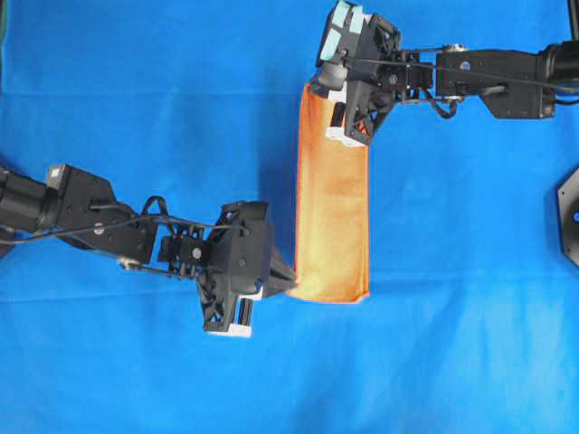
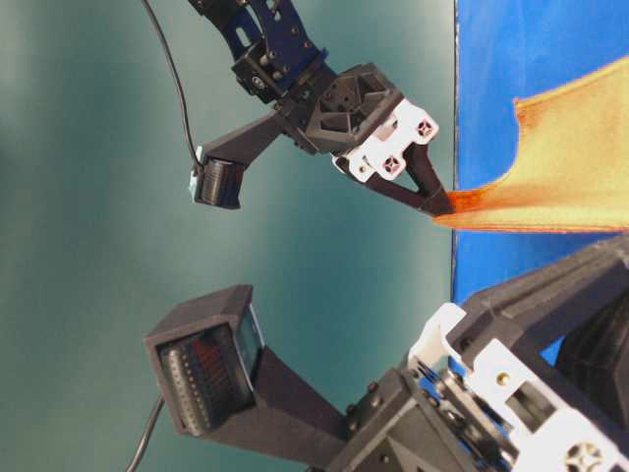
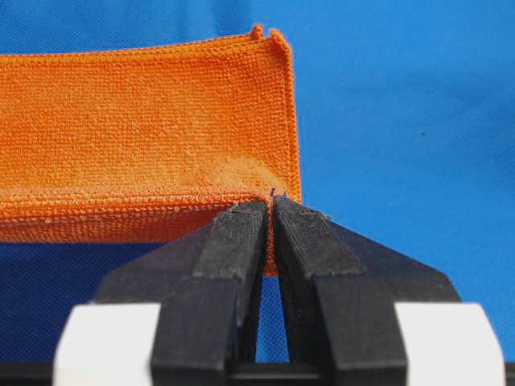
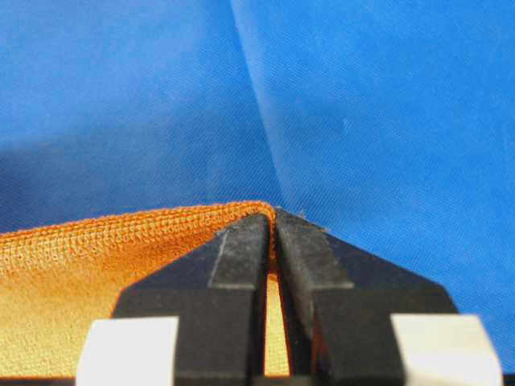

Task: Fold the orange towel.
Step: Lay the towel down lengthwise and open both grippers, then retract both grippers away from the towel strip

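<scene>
The orange towel [image 1: 332, 217] lies on the blue sheet as a long narrow strip, folded double. My left gripper [image 1: 288, 277] is shut on the towel's near left corner; in the left wrist view [image 3: 271, 205] the hem is pinched between its tips, with the towel [image 3: 145, 121] stretching away beyond. My right gripper [image 1: 314, 88] is shut on the far left corner; in the right wrist view [image 4: 272, 217] the towel edge [image 4: 80, 273] is clamped between its tips. In the table-level view a pinched corner of the towel [image 2: 550, 177] is raised off the sheet.
The blue sheet [image 1: 136, 90] covers the whole table. A black arm base [image 1: 568, 212] sits at the right edge. Both arms reach in from the sides, left arm low [image 1: 81, 217], right arm high [image 1: 507, 77].
</scene>
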`<action>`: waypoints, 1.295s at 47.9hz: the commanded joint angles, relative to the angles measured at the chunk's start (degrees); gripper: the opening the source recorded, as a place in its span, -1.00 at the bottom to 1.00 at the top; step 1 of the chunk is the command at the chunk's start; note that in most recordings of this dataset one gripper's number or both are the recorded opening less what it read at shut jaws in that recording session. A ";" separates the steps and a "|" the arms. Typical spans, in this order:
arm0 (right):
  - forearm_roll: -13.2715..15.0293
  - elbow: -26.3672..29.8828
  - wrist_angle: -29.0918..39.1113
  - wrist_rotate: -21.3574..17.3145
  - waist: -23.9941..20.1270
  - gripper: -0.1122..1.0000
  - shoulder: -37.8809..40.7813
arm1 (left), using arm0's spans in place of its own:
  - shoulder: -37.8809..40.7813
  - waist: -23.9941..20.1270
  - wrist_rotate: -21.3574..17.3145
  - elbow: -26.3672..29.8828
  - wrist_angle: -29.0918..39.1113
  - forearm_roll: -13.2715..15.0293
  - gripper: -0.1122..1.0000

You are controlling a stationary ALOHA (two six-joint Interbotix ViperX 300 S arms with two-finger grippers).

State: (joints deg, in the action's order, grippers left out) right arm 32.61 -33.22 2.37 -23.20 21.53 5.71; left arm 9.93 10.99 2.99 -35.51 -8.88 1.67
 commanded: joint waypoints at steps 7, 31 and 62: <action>0.26 0.18 -3.60 0.26 0.26 -0.75 -0.18 | -0.70 0.09 0.09 0.53 -0.97 0.00 -0.74; 0.26 -0.09 -1.85 -0.09 0.70 0.39 -0.44 | -4.31 -0.53 -0.09 -0.62 7.65 0.00 0.84; -2.90 -16.17 -1.32 -3.52 -4.92 0.39 -26.46 | -29.62 -6.59 -0.97 -10.46 15.64 -0.18 0.72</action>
State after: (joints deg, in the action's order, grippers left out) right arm 30.67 -47.20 2.37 -25.93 17.75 -16.00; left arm -16.52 6.24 2.20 -44.65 10.28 1.58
